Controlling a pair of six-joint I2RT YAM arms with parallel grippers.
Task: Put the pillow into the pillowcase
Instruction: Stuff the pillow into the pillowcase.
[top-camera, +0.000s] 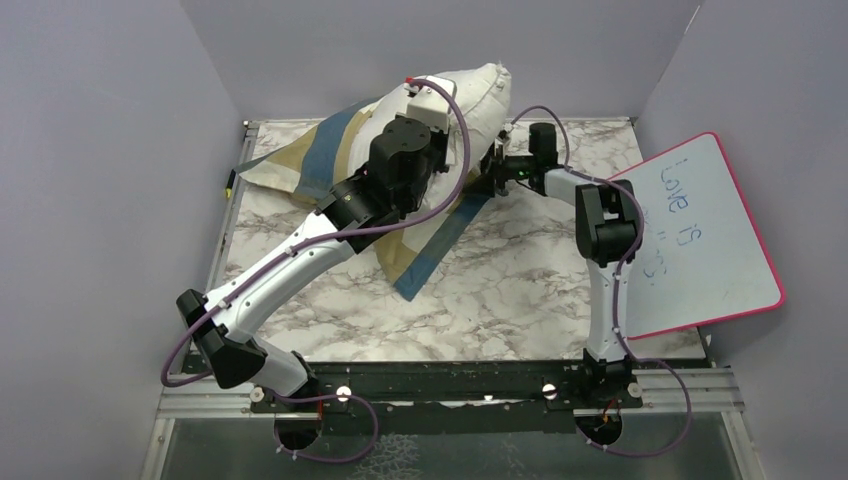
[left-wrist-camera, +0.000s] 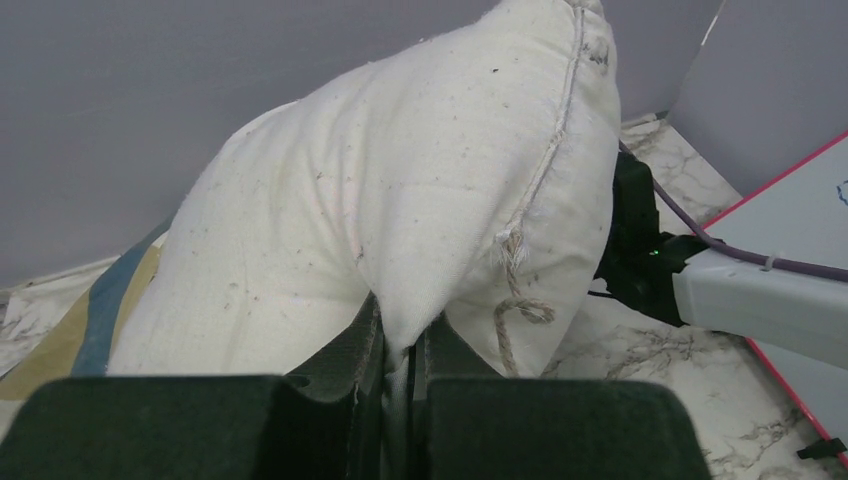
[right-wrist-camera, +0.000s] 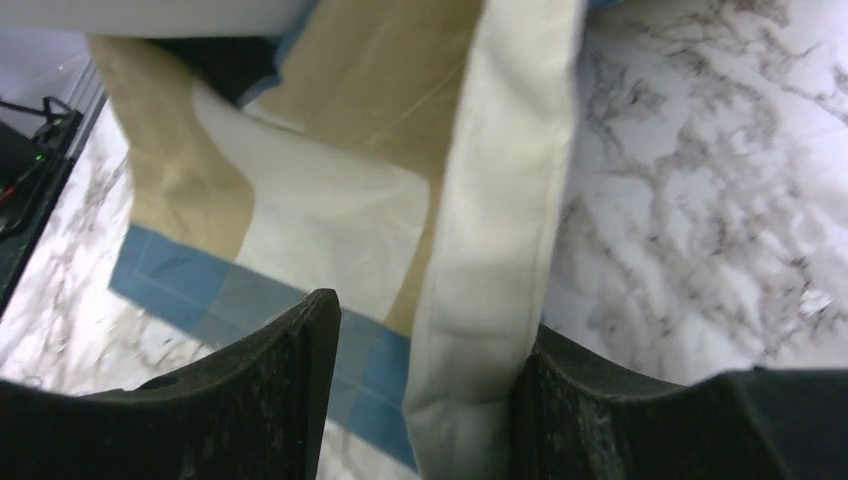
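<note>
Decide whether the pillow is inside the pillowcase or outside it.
Largely out: the pillow shows bare off-white fabric, pinched by the left end effector, with the pillowcase beneath. Whether its far end is inside, cannot tell.

Premises: a robotics test cell, not a domestic room. Two arms, left and right, are bolted to a metal rail at the near edge of a marble-patterned counter. Plain grey partition walls enclose three sides. Purple cables run exposed. A pink-rimmed whiteboard with handwriting leans at the right.
</note>
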